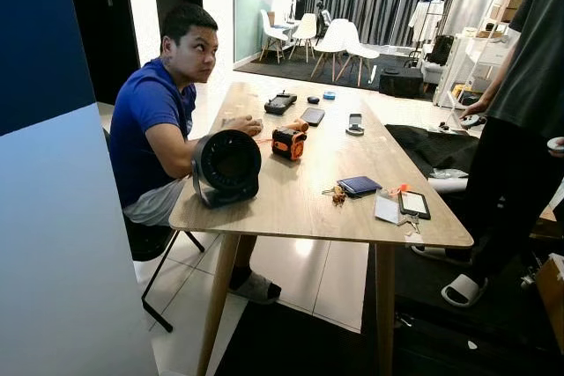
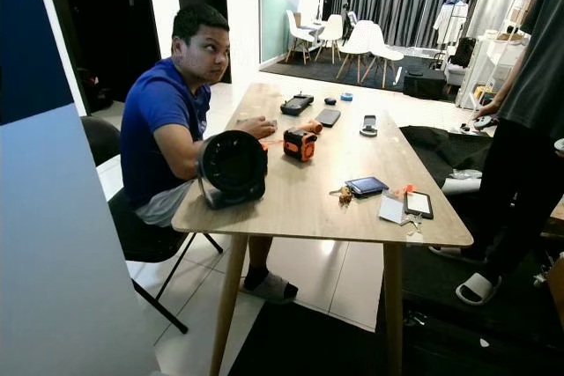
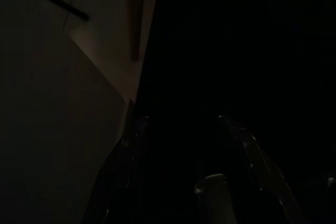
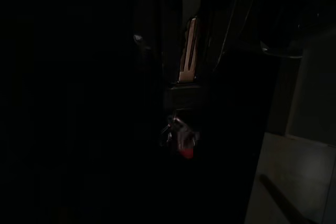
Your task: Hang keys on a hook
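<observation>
Wood: a pale wooden table (image 1: pixel 291 200) on slanted legs is seen ahead, standing on a tiled floor (image 1: pixel 326 275).
Keys: a small bunch of keys (image 1: pixel 336 193) is laid on the table near its front right part, just beside a dark blue wallet (image 1: pixel 359 185); no hook can be made out.
Near edge: a white card (image 1: pixel 386 209) and a black phone (image 1: pixel 414 204) are placed side by side by the front right corner.
Front left: a round black fan (image 1: pixel 226 166) is set upright near the table's left edge.
Middle: an orange and black tape measure (image 1: pixel 288 143) is seen behind the fan.
Far end: several dark devices are spread out, among them a flat black phone (image 1: pixel 312 115).
Seated person: a person in a blue shirt (image 1: pixel 150 134) is seated on a black chair at the table's left side, 1 forearm rested on the top.
Standing person: a person in dark clothes (image 1: pixel 515 147) and white slippers is stood at the right of the table.
Left gripper (image 3: pixel 194 145): hung low in shadow; its 2 fingers are seen spread apart, nothing between them.
Right gripper: the wrist view is too dark, so whether its fingers are spread or pressed together cannot be told.
</observation>
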`<state>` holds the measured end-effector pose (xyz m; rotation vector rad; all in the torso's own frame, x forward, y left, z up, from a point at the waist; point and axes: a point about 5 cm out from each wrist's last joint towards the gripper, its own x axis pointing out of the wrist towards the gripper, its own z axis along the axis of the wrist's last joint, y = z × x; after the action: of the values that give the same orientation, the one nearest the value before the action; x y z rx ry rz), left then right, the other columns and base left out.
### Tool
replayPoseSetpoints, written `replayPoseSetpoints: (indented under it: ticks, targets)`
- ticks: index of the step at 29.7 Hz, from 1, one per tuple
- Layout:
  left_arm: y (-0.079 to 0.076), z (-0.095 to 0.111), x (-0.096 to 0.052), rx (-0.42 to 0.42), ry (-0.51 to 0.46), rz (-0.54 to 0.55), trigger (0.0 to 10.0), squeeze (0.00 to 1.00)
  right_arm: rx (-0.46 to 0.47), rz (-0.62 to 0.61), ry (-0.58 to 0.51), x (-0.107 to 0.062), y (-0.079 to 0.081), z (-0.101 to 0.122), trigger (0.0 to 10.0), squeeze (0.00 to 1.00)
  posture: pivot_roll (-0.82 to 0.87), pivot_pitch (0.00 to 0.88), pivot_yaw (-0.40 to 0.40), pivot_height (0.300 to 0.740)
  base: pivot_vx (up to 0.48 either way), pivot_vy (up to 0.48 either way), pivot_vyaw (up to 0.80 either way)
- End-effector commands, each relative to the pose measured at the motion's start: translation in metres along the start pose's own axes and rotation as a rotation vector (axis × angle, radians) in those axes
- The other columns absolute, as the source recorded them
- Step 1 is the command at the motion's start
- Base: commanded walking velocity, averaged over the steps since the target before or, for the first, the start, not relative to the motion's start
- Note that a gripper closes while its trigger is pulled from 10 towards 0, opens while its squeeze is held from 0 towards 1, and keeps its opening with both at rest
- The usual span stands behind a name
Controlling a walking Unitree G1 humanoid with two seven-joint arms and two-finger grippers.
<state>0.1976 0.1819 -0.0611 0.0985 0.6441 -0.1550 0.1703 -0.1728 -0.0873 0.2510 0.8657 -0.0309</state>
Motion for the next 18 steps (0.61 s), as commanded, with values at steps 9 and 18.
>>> replayPoseSetpoints:
  ticks: [9,18]
  targets:
    - [-0.0047,-0.0016,0.0006,0.003,0.009,-0.016,10.0,0.00,0.006,-0.017,-0.001,-0.0010,-0.0035,-0.0008,10.0,0.00,0.11,0.002,-0.026,0.740,0.000,-0.447,0.00]
    - [-0.0035,-0.0023,0.0005,-0.005,0.016,-0.007,10.0,0.00,0.008,-0.017,-0.002,-0.0009,-0.0030,-0.0007,10.0,0.00,0.10,0.002,-0.024,0.740,0.000,-0.159,0.00]
